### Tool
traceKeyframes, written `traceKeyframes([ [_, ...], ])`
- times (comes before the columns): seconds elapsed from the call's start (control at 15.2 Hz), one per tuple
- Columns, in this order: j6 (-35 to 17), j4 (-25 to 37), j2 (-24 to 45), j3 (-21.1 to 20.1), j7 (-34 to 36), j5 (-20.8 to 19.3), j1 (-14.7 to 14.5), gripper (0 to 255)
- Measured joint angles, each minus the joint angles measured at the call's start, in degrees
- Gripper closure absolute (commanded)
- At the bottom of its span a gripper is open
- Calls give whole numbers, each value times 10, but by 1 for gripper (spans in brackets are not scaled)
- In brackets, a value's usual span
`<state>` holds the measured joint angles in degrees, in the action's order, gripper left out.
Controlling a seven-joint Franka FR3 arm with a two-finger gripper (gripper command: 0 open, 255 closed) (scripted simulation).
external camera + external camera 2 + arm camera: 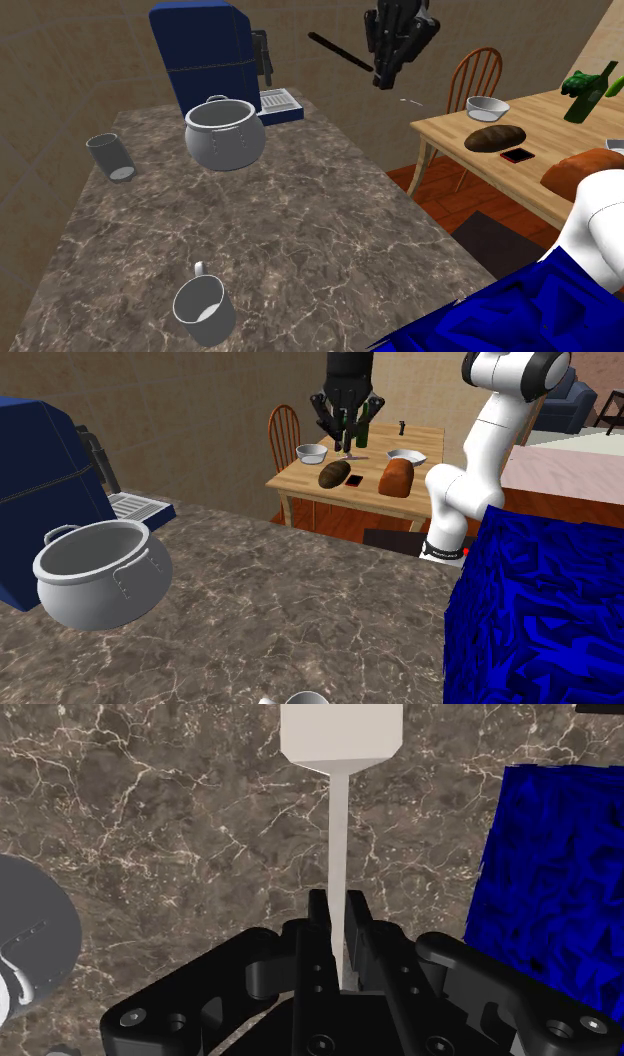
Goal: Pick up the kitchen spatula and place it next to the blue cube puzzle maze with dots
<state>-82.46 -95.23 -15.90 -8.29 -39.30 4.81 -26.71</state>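
1. Spatula (338, 814) is pinched by its thin stem between the gripper's (338, 904) black fingers, high above the veined brown stone-look counter (170, 824), likely so it can be carried to the blue block.
2. Its blade is flat, pale and squarish with clipped corners; the stem is slim and straight.
3. The mottled blue block (550, 874) beside it is the puzzle.

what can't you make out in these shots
- wrist view: white flat-bladed spatula, blade cut by the picture's edge, handle end hidden inside the black gripper
- wrist view: round grey pot, mostly off the edge
- second exterior view: grey mug, all but its rim below the edge
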Motion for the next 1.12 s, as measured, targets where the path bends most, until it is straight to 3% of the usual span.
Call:
traceKeyframes([
  [0.53, 16, -122, -145, -34, 57, 34, -26, 255],
  [1.12, 57, -196, -271, -76, 125, 82, -58, 255],
])
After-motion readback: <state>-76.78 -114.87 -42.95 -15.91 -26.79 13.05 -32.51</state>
